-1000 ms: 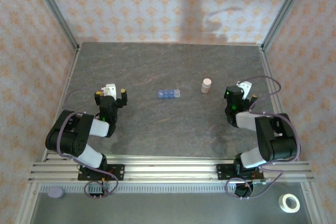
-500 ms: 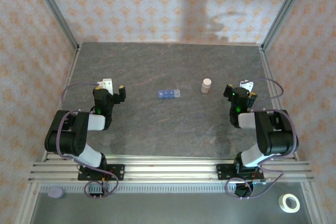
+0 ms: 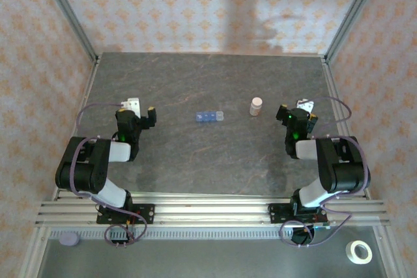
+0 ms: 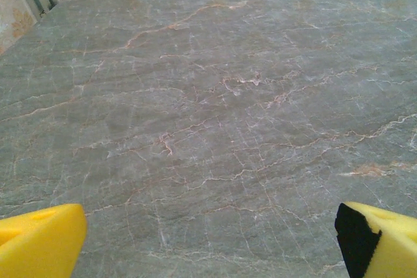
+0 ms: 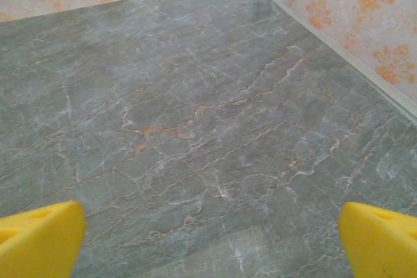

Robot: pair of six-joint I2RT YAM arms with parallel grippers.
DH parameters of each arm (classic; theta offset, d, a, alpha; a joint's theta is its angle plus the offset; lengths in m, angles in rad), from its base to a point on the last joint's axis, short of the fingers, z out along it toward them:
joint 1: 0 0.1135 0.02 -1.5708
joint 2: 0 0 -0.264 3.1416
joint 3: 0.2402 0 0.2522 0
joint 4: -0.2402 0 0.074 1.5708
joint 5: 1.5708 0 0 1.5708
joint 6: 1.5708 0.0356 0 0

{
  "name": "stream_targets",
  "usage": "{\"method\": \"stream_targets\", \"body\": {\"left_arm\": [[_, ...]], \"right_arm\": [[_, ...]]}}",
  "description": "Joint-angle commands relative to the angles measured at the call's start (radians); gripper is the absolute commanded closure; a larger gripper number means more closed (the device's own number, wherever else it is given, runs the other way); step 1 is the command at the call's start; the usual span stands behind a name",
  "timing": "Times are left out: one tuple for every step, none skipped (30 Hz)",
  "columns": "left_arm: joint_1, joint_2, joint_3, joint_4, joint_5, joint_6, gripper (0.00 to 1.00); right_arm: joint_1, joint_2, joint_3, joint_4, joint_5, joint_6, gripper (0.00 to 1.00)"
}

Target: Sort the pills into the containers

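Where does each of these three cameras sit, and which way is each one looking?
Top external: above and behind the arms, looking down on the table, pill organiser and bottle; both arms show, with the left hand and right hand open.
Left wrist: on the left arm, low, facing the far left corner; its yellow fingertips show.
Right wrist: on the right arm, low, facing the far right corner; its yellow fingertips show.
Shared: all three see the grey tabletop and the patterned wall.

The containers (image 3: 210,116) lie on the table (image 3: 195,76), a whitish bottle (image 3: 257,106) standing near their right end.
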Motion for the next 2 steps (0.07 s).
{"method": "stream_targets", "body": {"left_arm": [[-0.003, -0.013, 0.013, -0.003, -0.002, -0.004, 0.00], [-0.003, -0.013, 0.013, -0.003, -0.002, -0.005, 0.00]], "right_arm": [[-0.006, -0.009, -0.004, 0.019, -0.018, -0.004, 0.00], [-0.007, -0.010, -0.005, 0.017, -0.017, -0.003, 0.00]]}}
